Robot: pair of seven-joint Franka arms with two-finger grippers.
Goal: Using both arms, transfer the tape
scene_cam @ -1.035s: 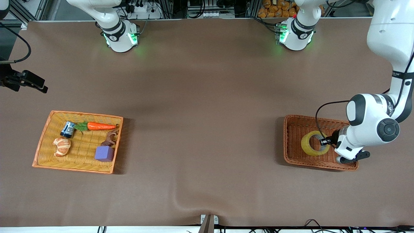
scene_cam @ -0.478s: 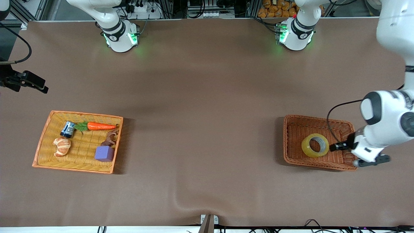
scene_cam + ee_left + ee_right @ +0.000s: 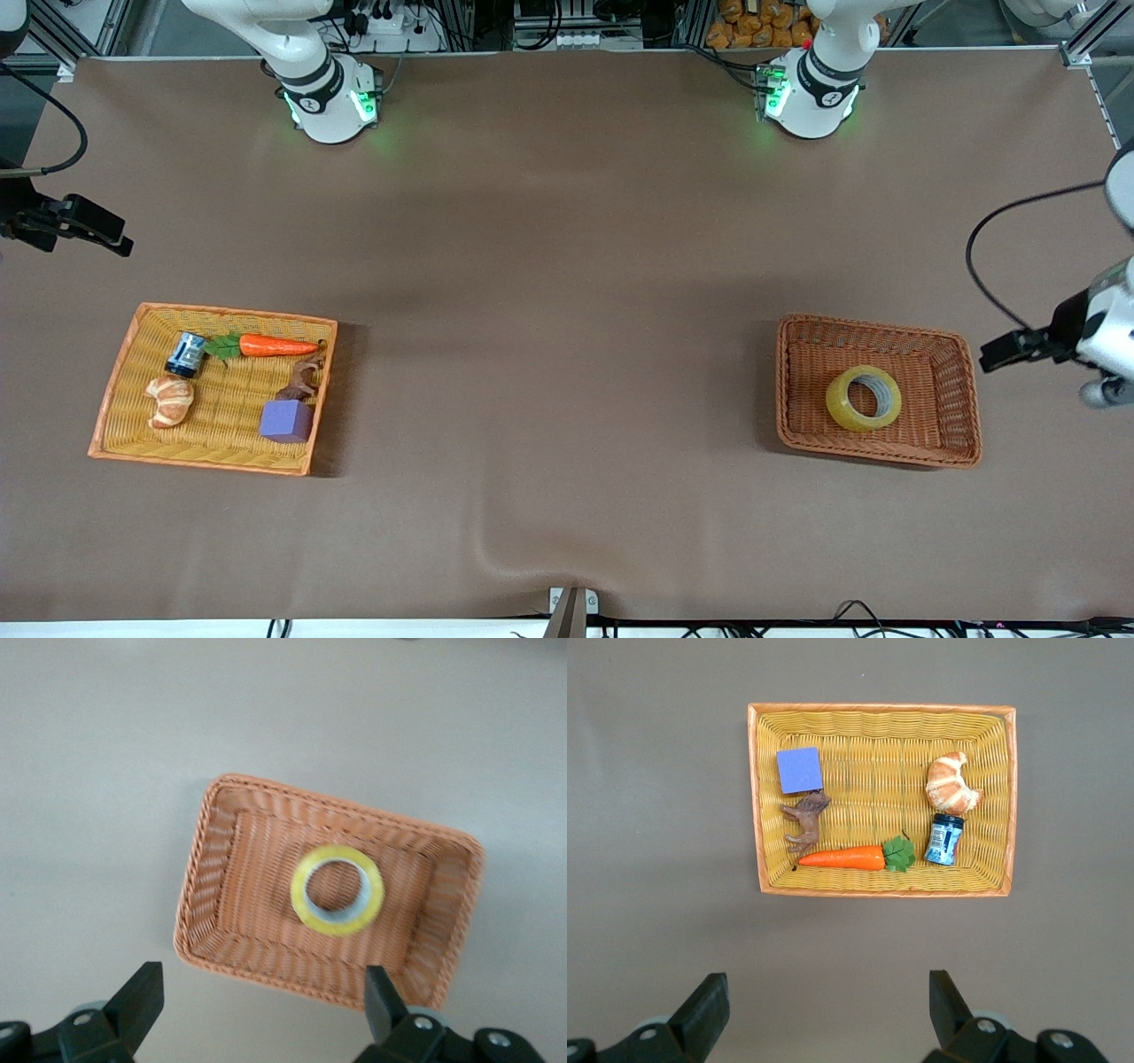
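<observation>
The tape (image 3: 864, 399), a yellowish ring with a grey core, lies flat in the brown wicker basket (image 3: 877, 324) toward the left arm's end of the table. It also shows in the left wrist view, where the tape (image 3: 337, 889) rests in the basket (image 3: 337, 798). My left gripper (image 3: 999, 352) hangs open and empty over the table beside that basket; in its own view the left gripper (image 3: 261, 994) has nothing between its fingers. My right gripper (image 3: 106, 235) waits high at the right arm's end, and the right gripper (image 3: 826, 999) is open and empty.
A yellow wicker basket (image 3: 133, 332) toward the right arm's end holds a croissant toy (image 3: 170, 400), a carrot (image 3: 276, 346), a blue can (image 3: 185, 354), a purple block (image 3: 286, 421) and a brown animal figure (image 3: 301, 383). A wrinkle in the brown cloth (image 3: 496, 554) runs near the front edge.
My left gripper opened and let go of the tape, which settled flat in the brown basket. The left arm then rose and pulled away toward its end of the table. The right arm stayed still.
</observation>
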